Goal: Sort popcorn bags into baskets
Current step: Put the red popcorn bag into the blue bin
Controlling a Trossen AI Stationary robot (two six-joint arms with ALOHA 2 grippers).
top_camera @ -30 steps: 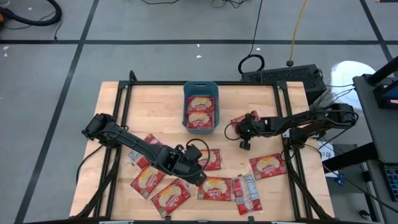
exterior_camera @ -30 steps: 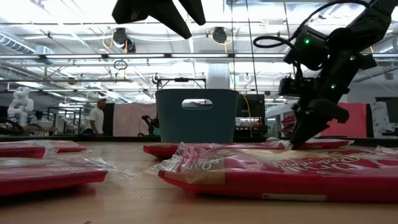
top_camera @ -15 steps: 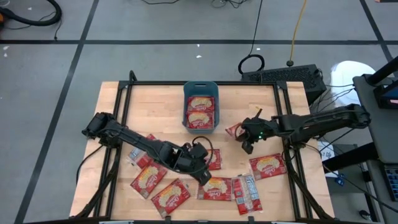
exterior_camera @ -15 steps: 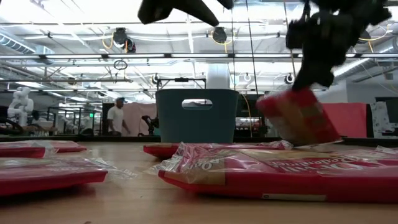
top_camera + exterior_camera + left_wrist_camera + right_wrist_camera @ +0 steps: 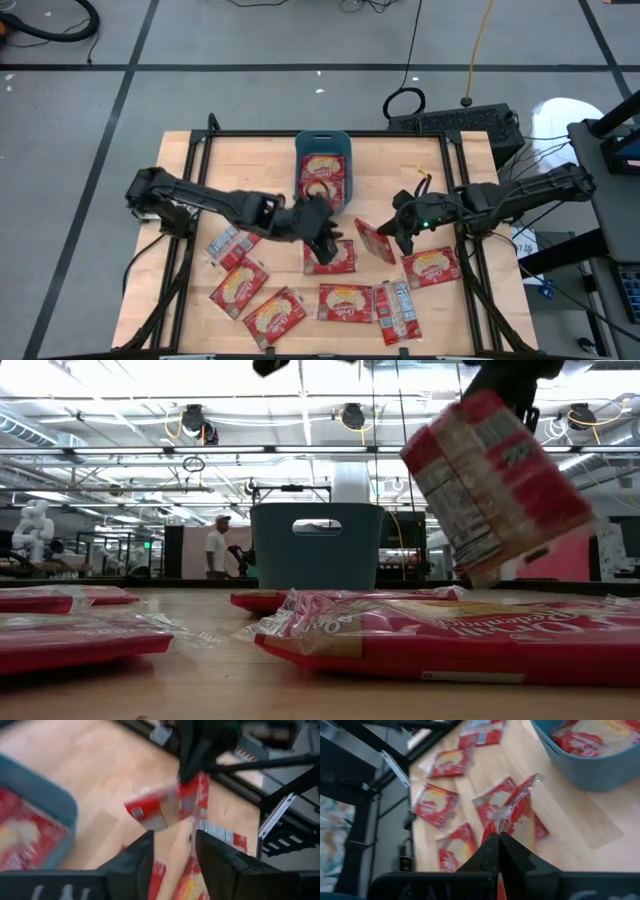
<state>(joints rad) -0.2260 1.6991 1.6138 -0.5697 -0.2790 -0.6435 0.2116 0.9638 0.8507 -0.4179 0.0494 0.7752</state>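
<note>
The teal basket (image 5: 322, 140) stands at the table's far middle with popcorn bags (image 5: 322, 180) lying flat inside. Several more red bags lie flat on the near half of the table, one of them (image 5: 345, 300) near the front. My right gripper (image 5: 394, 235) is right of centre, shut on one red bag (image 5: 374, 240) that is up in the air (image 5: 495, 480). My left gripper (image 5: 172, 857) hovers open over a bag (image 5: 335, 258) just near the basket, nothing between its fingers. My right gripper pinches the bag's crinkled end seam (image 5: 504, 826) between its two shut fingers. The fingers come slanting down from the table's right side. The bag is lifted clear of the table and hangs tilted below the fingers, its printed back (image 5: 470, 510) toward the near edge.
Black rails (image 5: 195, 200) run along the table's left and right sides. Loose bags lie at the near left (image 5: 238, 285), near middle (image 5: 275, 315) and near right (image 5: 430, 265). Bare wood (image 5: 250, 165) shows left and right of the basket. A person (image 5: 217, 545) stands far behind the table.
My right gripper has risen and rolled, lifting a bag off the table; the bag now hangs tilted in the air, nearer the table's middle. My left gripper has gone up and toward the far edge, away from the near bags and closer to the basket.
</note>
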